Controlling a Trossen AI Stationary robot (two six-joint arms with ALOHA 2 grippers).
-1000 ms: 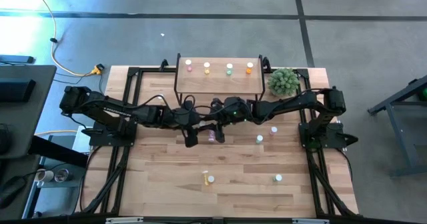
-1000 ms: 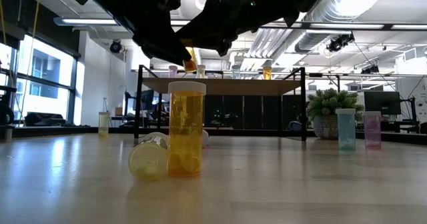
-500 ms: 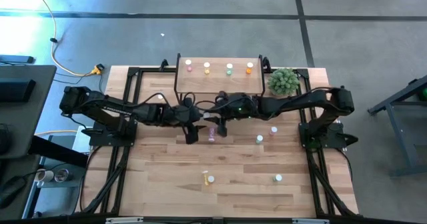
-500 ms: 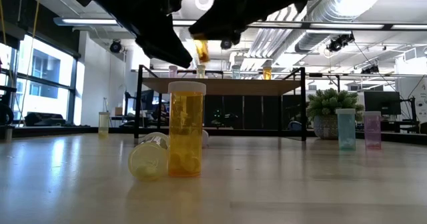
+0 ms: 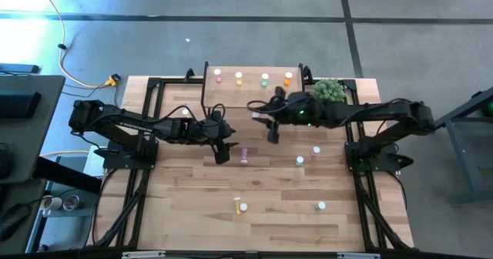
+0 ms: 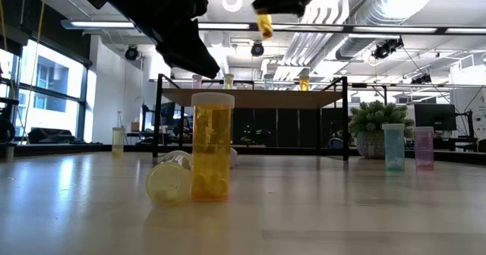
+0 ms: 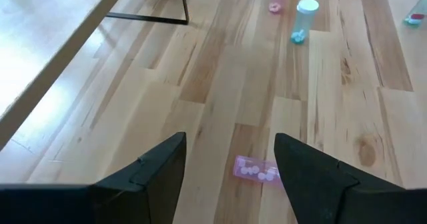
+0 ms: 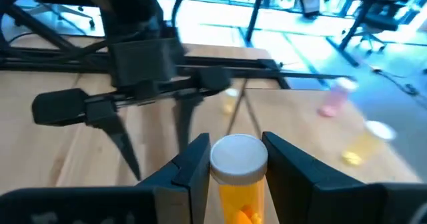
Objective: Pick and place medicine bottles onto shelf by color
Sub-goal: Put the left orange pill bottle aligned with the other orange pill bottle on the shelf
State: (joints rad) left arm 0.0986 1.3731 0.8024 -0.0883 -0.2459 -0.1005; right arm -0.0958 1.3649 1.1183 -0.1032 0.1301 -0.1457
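Held bottle: an orange medicine bottle (image 8: 239,184) with a white cap, upright between the right gripper's fingers, lifted off the table.
Right gripper (image 5: 271,133): clamped on that orange bottle, near the front edge of the shelf, at about 12 o'clock from the table's middle in the high view.
Shelf (image 5: 250,95): light-wood board on black legs at the table's 12 o'clock edge; four white-capped bottles stand in a row along its back – pink, yellow, green and orange, as far as the small caps allow.
Left gripper (image 5: 222,154): fingers apart, nothing between them, pointing down near the table's centre.
Pink bottle (image 7: 256,169): lying on its side on the table just under the left gripper – at its 3 o'clock in the high view.
Other bottles: a green one (image 5: 300,160) and a pink one (image 5: 316,150) stand at the centre's 3 o'clock; an orange one (image 6: 212,147) stands toward 6 o'clock with a yellow one (image 6: 169,180) lying beside it.
Potted plant (image 5: 327,91): beside the shelf's right end.
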